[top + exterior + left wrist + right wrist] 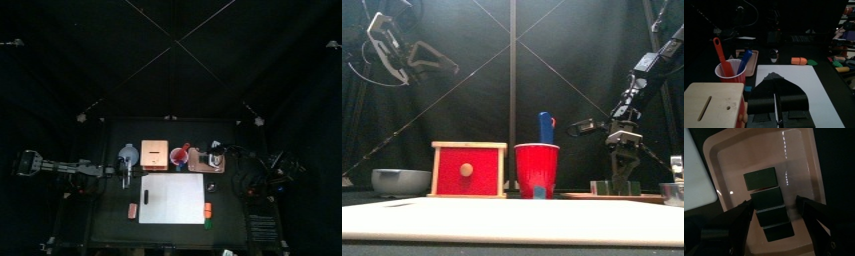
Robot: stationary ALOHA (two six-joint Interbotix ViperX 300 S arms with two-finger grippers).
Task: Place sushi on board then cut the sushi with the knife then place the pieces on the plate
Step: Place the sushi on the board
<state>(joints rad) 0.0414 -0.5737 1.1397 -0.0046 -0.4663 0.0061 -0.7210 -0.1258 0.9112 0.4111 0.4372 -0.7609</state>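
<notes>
1. Straddling the sushi roll (771,208), the right gripper (774,200) hangs over the pink tray (801,158) with its jaws wide apart. One jaw stands on each long side of the roll. A narrow gap shows on one side only, so it has hold of nothing.
2. The sushi roll lies flat inside the tray as four dark green blocks in a single row. Its long axis runs along the tray's length, parallel with the tray's long walls and with the neighbouring edge of the white cutting board (174,198). The end block furthest from the jaws sits slightly out of line with the other three.
3. The tray rests on the bench behind the board's right rear corner, just beside the red cup (537,170).
4. The cup stands upright and holds a blue knife (547,125) and a red knife (716,50), both handle-up.
5. The wooden box (469,170) stands left of the cup, red drawer front facing forward. The blue-grey bowl (402,182) stands left of the box.
6. The left gripper (774,77) is raised above the bench's left side, jaws closed together and empty.
7. The board carries nothing. An orange toy food (799,60) lies on the bench beside it.
</notes>
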